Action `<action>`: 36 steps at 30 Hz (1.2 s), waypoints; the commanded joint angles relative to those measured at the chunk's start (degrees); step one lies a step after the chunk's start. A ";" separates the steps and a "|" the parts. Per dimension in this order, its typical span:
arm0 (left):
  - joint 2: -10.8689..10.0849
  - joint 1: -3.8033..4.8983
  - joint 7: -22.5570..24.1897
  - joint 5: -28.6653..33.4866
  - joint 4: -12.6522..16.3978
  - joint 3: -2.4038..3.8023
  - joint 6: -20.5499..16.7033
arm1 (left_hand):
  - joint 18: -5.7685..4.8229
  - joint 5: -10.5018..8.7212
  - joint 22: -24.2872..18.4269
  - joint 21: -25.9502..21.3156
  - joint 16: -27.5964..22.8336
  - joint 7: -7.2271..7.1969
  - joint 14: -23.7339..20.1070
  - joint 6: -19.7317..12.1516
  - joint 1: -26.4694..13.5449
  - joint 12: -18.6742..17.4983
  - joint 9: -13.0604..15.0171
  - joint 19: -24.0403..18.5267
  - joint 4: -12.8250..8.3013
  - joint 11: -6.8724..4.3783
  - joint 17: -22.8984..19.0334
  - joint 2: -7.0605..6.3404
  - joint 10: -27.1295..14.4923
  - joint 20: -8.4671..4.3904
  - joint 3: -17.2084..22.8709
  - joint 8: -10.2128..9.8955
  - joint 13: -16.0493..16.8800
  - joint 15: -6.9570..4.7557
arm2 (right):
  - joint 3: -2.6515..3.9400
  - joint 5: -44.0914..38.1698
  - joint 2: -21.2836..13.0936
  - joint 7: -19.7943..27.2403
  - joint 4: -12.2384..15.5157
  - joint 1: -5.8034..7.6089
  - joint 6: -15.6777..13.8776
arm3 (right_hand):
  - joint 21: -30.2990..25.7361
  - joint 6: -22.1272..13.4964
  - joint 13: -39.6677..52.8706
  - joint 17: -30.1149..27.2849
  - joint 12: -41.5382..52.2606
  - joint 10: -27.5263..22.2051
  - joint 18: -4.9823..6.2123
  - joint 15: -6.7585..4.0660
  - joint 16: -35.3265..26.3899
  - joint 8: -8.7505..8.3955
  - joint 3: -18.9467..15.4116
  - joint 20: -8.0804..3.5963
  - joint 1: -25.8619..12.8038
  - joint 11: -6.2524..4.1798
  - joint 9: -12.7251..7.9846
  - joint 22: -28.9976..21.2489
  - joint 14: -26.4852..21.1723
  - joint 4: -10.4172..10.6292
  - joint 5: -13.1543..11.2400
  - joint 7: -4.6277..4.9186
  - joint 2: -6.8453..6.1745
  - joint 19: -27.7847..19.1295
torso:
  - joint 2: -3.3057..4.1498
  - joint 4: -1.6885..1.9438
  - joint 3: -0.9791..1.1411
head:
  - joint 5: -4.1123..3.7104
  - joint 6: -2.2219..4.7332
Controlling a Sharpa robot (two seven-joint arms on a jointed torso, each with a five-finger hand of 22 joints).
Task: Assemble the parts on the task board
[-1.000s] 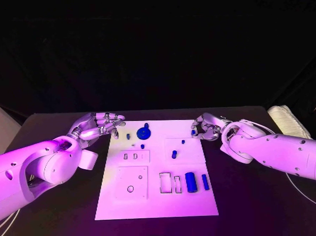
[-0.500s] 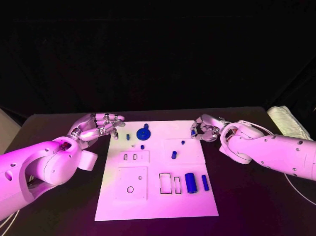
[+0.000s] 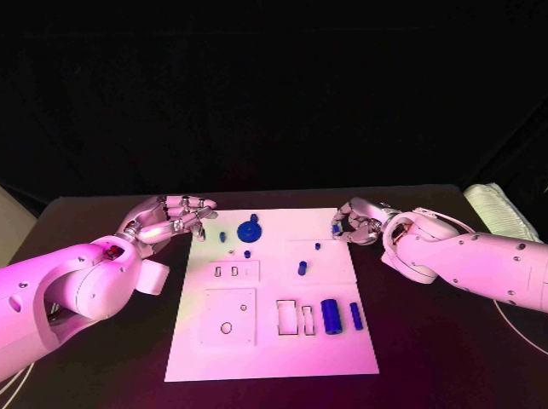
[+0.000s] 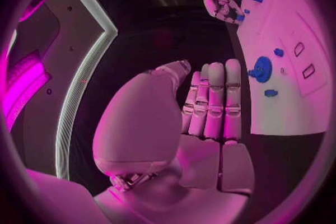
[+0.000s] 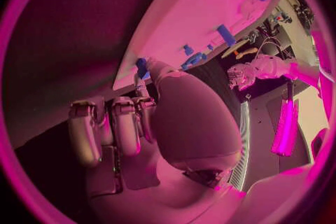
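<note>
The white task board lies mid-table. On it sit a blue gear, a short peg, a thick blue cylinder and a thin blue bar. My left hand hovers at the board's far left corner, fingers side by side, holding nothing; the gear lies just right of its fingertips. My right hand is at the board's far right edge, most fingers curled. A small blue part is pinched at its thumb tip, the same small blue part in the right wrist view.
Empty cut-outs mark the board: two small slots, a round hole and two rectangular pockets. A pale bundle lies at the table's far right edge. Black table surrounds the board on both sides.
</note>
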 commanded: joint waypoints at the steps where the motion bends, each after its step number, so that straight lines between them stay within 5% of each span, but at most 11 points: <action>1: 0.05 0.02 0.27 -0.14 0.10 0.03 0.90 | 0.33 -0.22 0.10 0.20 0.25 0.11 -0.39 -0.52 -0.60 0.25 0.13 -0.45 -0.09 0.01 -0.10 0.03 -0.29 -0.06 0.35 -0.03 0.12 0.00 | -0.05 -0.73 0.04 0.00 0.02 -0.11 0.45 | 0.12 0.60 12.16 15.09 0.24 3.03 -0.83 -0.42 0.37 0.29 0.57 -0.47 -0.64 -0.34 0.00 15.05 6.19 0.14 -0.30 -0.08 0.15 6.10 | 0.02 -0.04 -0.01 | 0.00 0.02; 4: 0.05 0.02 0.27 -0.14 0.11 0.03 0.90 | 0.33 -0.22 0.10 0.20 0.25 0.11 -0.39 -0.52 -0.60 0.25 0.13 -0.45 -0.09 0.01 -0.10 0.03 -0.29 -0.06 0.35 -0.03 0.12 0.00 | -0.05 -0.73 0.04 0.30 0.04 -0.11 -1.05 | 0.12 1.83 12.37 15.09 0.48 3.26 -0.83 -0.66 0.37 0.96 1.19 -0.64 -1.03 -0.66 0.19 15.05 6.19 0.23 -0.38 -0.49 0.55 6.10 | 0.02 -0.03 0.00 | -0.04 -0.02; 11: 0.06 0.02 0.27 -0.14 0.11 0.03 0.88 | 0.33 -0.22 0.11 0.22 0.27 0.12 -0.40 -0.53 -0.65 0.26 0.15 -0.48 -0.06 0.02 -0.11 0.05 -0.31 -0.05 0.36 -0.03 0.14 0.01 | -0.04 -1.33 0.00 -0.29 0.41 -0.11 -5.67 | 0.12 6.85 13.18 15.09 1.35 4.17 -0.83 -3.31 0.37 5.42 3.07 -2.97 -2.82 -3.24 1.85 15.05 6.19 0.28 -0.61 -3.50 1.95 6.10 | 0.00 0.05 0.00 | 0.00 -0.10; 15: 0.06 0.02 0.27 -0.14 0.08 0.03 0.85 | 0.33 -0.22 0.11 0.22 0.27 0.12 -0.40 -0.53 -0.65 0.26 0.15 -0.48 -0.06 0.02 -0.11 0.05 -0.31 -0.05 0.36 -0.03 0.14 0.01 | -0.03 -2.26 -0.08 -1.59 0.92 -0.10 -8.47 | 0.12 7.12 13.33 15.09 1.50 4.33 -0.83 -3.66 0.37 6.39 3.39 -3.40 -3.56 -3.73 2.25 15.05 6.19 0.52 -0.80 -4.03 2.33 6.10 | -0.02 0.00 -0.02 | 0.19 -0.13; 22: 0.04 0.02 0.24 -0.14 -0.01 0.03 0.74 | 0.33 -0.22 0.11 0.22 0.27 0.12 -0.40 -0.53 -0.65 0.26 0.15 -0.48 -0.06 0.02 -0.11 0.05 -0.31 -0.05 0.36 -0.03 0.14 0.01 | 0.11 -3.16 -0.27 -4.48 3.89 0.92 -10.38 | 0.12 6.79 13.30 15.09 1.45 4.31 -0.83 -3.63 0.37 6.85 3.59 -3.50 -4.15 -3.89 2.45 15.05 6.19 0.73 -0.22 -4.06 2.41 6.10 | -0.15 -0.10 -0.11 | 0.50 -0.21; 36: 0.64 0.03 0.11 -0.10 -0.70 0.01 0.68 | 0.33 -0.22 0.11 0.22 0.27 0.12 -0.40 -0.53 -0.65 0.26 0.15 -0.48 -0.06 0.02 -0.11 0.05 -0.31 -0.05 0.36 -0.03 0.14 0.01 | 0.13 -5.51 2.16 -13.55 15.02 1.81 -7.86 | 0.12 6.50 13.27 15.09 1.40 4.28 -0.83 -3.56 0.37 7.27 3.68 -3.49 -4.92 -3.88 2.62 15.05 6.19 1.09 0.03 -4.00 2.48 6.10 | -0.82 0.00 -0.55 | 1.83 -0.74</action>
